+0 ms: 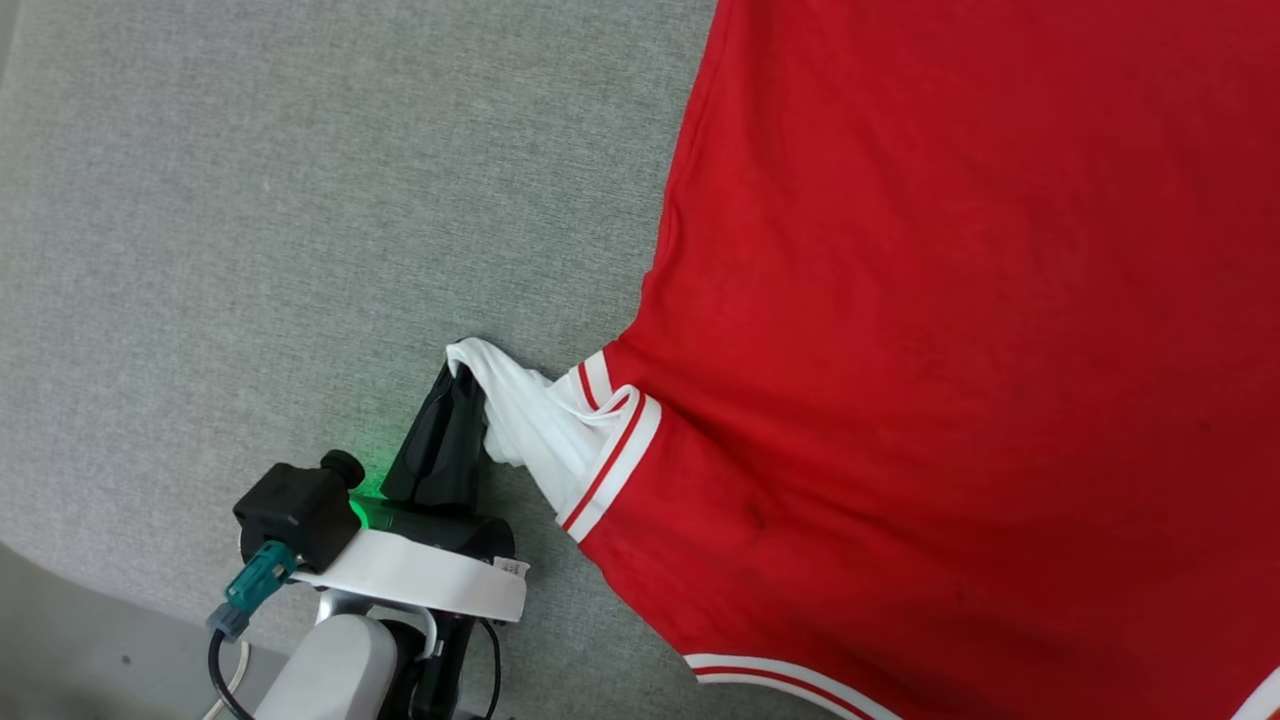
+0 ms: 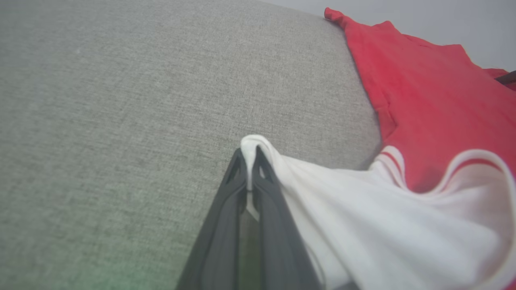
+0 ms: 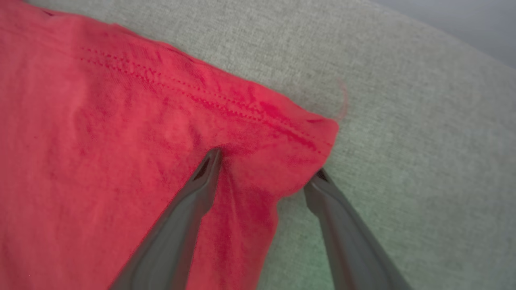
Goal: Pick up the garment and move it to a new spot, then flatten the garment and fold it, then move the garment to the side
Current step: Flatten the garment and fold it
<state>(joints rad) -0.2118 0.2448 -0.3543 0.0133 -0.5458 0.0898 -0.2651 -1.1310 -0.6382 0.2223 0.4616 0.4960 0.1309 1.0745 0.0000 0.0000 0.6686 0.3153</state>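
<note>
Jersey [image 1: 900,300] was soft matt knit cloth, stitched hem. Table covering [image 1: 300,200] — coarse grey woven fabric, rough. Left gripper [image 2: 249,155] — matt dark plastic, smooth.

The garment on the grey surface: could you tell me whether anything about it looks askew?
Yes: the white sleeve is bunched into a twisted rope, pinched in the shut left gripper, while the red body of the garment lies fairly flat. The open right gripper straddles a creased hem corner.
</note>
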